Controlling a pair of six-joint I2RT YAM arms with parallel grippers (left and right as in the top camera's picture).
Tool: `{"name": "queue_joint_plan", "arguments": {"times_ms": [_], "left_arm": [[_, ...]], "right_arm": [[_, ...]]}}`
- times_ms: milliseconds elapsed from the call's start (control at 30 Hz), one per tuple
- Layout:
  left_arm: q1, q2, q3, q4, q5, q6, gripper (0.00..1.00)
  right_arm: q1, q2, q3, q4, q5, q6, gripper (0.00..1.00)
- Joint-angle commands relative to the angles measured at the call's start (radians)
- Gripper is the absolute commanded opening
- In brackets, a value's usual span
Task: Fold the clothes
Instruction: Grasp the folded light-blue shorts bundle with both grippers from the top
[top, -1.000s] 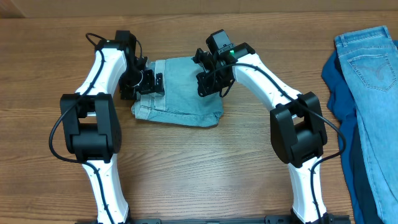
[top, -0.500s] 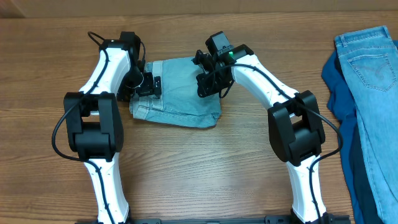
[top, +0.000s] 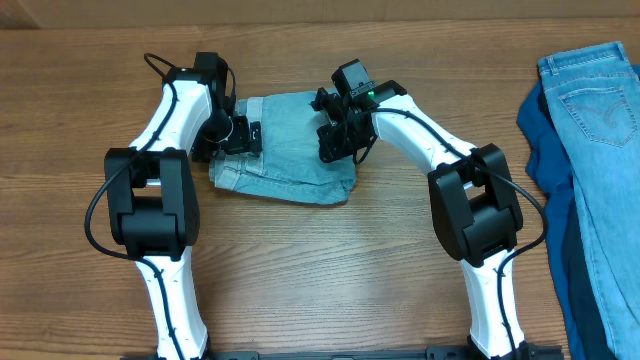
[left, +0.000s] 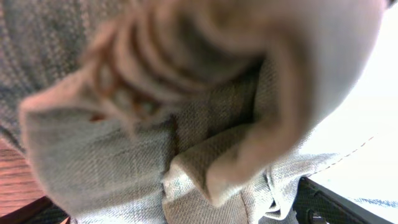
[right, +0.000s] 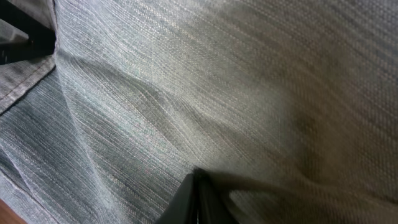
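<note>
Looking down from overhead, I see the folded pale faded-blue denim shorts (top: 298, 165) lying on the brown wooden worktop (top: 330, 270), with my left hand (top: 245, 136) at one edge and my right hand (top: 332, 146) at the other. My left wrist view fills with bunched denim, and that hand is spread wide. My right wrist view shows my fingertips (right: 200, 202) pressed together against the cloth.

Your wooden tabletop (top: 330, 270) carries folded pale denim shorts (top: 295, 160) centrally and, far right, a brighter denim garment (top: 600, 130) over a dark blue cloth (top: 545, 140).
</note>
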Motion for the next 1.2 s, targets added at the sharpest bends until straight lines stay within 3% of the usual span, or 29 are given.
{"name": "queue_joint_plan", "arguments": {"times_ms": [0,133,300,367,433,467,567,633,800,1067,1133,1167], "left_arm": [[-0.054,0.034,-0.037,0.052,0.172,0.005,0.9],[-0.057,0.034,-0.03,0.069,0.298,0.051,0.55],[-0.052,0.032,-0.014,0.068,0.379,0.051,0.48],[-0.051,0.032,-0.003,0.069,0.413,0.071,0.49],[-0.051,0.032,-0.002,0.069,0.425,0.082,0.62],[-0.051,0.032,-0.002,0.068,0.424,0.085,0.64],[-0.051,0.032,-0.002,0.069,0.424,0.085,0.91],[-0.055,0.032,-0.002,0.069,0.424,0.085,1.0],[-0.091,0.034,-0.006,0.08,0.383,0.123,1.0],[-0.161,0.034,-0.013,0.1,0.12,-0.009,0.99],[-0.173,0.034,-0.027,0.122,0.106,-0.023,0.95],[-0.182,0.034,-0.043,0.14,0.105,-0.033,0.87]], "right_arm": [[-0.003,0.012,-0.01,0.005,-0.011,0.004,0.04],[-0.003,0.012,-0.01,0.004,-0.011,0.003,0.04],[-0.003,0.012,-0.01,0.003,-0.011,0.003,0.04],[-0.003,0.012,-0.01,0.003,-0.011,0.003,0.04],[-0.003,0.012,-0.01,0.003,-0.011,0.003,0.04],[-0.003,0.012,-0.01,0.003,-0.011,0.003,0.04],[-0.003,0.012,-0.01,0.002,-0.011,0.003,0.04],[-0.003,0.014,-0.01,0.003,-0.011,0.004,0.04],[-0.003,0.026,-0.01,0.015,-0.01,0.04,0.04],[-0.003,0.027,-0.01,0.024,-0.011,0.106,0.04],[-0.001,0.027,-0.01,0.027,-0.024,0.106,0.04],[-0.001,0.027,-0.01,0.029,-0.026,0.106,0.04]]}}
